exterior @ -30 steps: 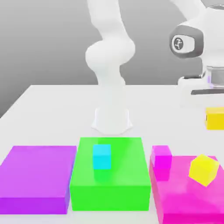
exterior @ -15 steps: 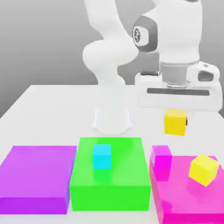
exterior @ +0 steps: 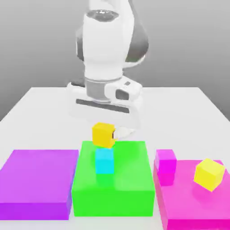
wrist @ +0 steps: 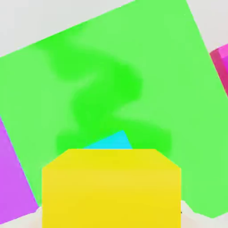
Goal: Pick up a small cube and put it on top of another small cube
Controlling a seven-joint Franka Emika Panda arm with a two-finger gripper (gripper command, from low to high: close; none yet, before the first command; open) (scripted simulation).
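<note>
The golden yellow small cube (exterior: 103,135) hangs in the air with my gripper (exterior: 104,132) shut on it, just above the cyan cube (exterior: 104,161). The cyan cube rests on the flat green block (exterior: 130,179) in the middle. In the hand view the golden cube (wrist: 111,189) is close in front, with a sliver of the cyan cube (wrist: 111,141) peeking out behind it on the green block (wrist: 133,67). The held cube sits a touch off to the exterior view's left of the cyan one and slightly turned.
A flat purple block (exterior: 36,182) lies at the exterior view's left. A flat magenta block (exterior: 193,202) at the right carries a small magenta cube (exterior: 166,162) and a tilted lemon-yellow cube (exterior: 209,174). The arm's white base (exterior: 114,123) stands behind the green block.
The arm has swung from the exterior view's right to the middle, carrying the golden cube from beyond the magenta block to just above the cyan cube. Nothing else moved.
</note>
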